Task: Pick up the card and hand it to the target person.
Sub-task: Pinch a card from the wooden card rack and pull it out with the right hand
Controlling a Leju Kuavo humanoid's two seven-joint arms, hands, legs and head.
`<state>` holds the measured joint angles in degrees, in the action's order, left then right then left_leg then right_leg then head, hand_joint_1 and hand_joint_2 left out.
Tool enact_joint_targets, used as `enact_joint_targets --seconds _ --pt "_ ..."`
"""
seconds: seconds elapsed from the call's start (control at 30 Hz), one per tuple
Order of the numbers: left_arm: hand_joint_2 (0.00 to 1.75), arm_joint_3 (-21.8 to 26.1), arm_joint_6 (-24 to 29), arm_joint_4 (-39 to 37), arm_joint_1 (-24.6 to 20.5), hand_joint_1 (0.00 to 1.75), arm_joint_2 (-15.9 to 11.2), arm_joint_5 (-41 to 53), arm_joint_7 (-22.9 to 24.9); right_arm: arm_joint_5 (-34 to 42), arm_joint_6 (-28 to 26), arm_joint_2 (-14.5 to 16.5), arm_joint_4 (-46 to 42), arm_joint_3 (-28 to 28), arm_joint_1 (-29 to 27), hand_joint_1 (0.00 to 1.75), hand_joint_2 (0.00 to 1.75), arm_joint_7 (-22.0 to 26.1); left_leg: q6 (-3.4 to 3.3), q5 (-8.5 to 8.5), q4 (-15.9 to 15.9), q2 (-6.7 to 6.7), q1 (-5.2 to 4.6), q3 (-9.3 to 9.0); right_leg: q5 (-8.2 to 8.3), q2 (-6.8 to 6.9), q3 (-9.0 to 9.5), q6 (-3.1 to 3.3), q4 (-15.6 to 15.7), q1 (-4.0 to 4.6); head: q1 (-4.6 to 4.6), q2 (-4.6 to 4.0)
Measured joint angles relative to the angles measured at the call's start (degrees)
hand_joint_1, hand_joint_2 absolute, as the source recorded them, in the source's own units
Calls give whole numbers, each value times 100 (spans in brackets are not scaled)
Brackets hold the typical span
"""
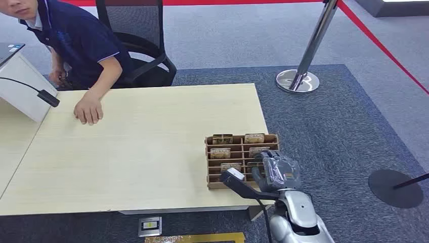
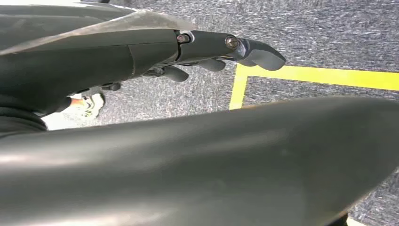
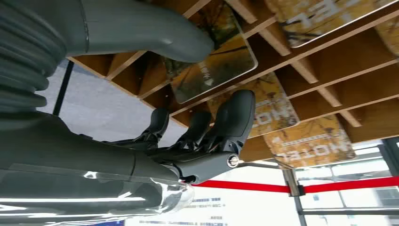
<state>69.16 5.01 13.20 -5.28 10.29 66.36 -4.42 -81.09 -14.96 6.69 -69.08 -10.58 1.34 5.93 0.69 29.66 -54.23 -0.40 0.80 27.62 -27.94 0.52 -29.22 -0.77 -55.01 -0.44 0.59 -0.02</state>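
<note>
From my head view, the right hand covers the near corner of the card rack, so I can't tell whether its fingers touch a card. The cards' print is too small to read there. Beyond the rack, the seated person is cut off by the picture's edge.

The tabletop looks like pale matt wood laminate; the card rack is brown cardboard or thin wood, its cards glossy. The post is polished metal.
</note>
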Motion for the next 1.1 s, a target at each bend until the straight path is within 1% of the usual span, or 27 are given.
enact_joint_targets --seconds 0.17,0.3,0.33,0.4,0.43,0.47,0.53,0.57,0.9,1.1 --pt "0 0 9 0 1 0 0 -3 2 24 -57 -16 24 22 -3 81 175 -1 0 0 0 0 0 0 0 0 0 0 0 0 0 0" --pt "0 0 25 -1 1 0 0 -29 2 63 -119 -31 52 41 -3 84 175 7 0 0 0 0 0 0 0 0 1 0 0 0 0 0" --pt "0 0 30 -1 1 0 0 -40 2 73 -134 -35 63 42 -2 92 175 13 0 0 0 0 0 0 0 0 1 0 0 0 0 0" --pt "0 1 44 -2 2 0 1 -58 2 85 -156 -44 82 42 3 122 175 35 0 0 0 0 0 0 0 0 1 0 0 0 0 0" --pt "0 2 52 -2 2 0 2 -69 2 89 -171 -46 94 42 10 141 175 51 0 0 0 0 0 0 0 0 1 0 0 0 0 0" --pt "0 3 65 -3 2 0 3 -81 2 93 -191 -49 111 42 22 157 175 75 0 0 0 0 0 0 0 0 2 0 0 0 0 0" --pt "0 5 91 -7 2 0 5 -99 2 102 -236 -51 161 43 62 172 175 120 0 0 0 0 0 -1 0 0 2 0 0 0 -1 0" --pt "0 6 100 -11 2 0 6 -106 2 105 -251 -51 189 43 86 175 175 139 0 0 0 0 0 -1 0 0 2 0 0 0 -1 0" --pt "0 14 123 -40 8 0 16 -173 -2 119 -372 -44 508 27 318 175 175 176 0 -1 0 0 0 -4 1 0 4 0 0 0 -1 0" --pt "0 22 146 -47 15 0 17 -204 -35 105 -458 -54 499 6 311 175 175 175 0 0 0 0 0 -1 -1 0 2 0 0 0 -1 0"
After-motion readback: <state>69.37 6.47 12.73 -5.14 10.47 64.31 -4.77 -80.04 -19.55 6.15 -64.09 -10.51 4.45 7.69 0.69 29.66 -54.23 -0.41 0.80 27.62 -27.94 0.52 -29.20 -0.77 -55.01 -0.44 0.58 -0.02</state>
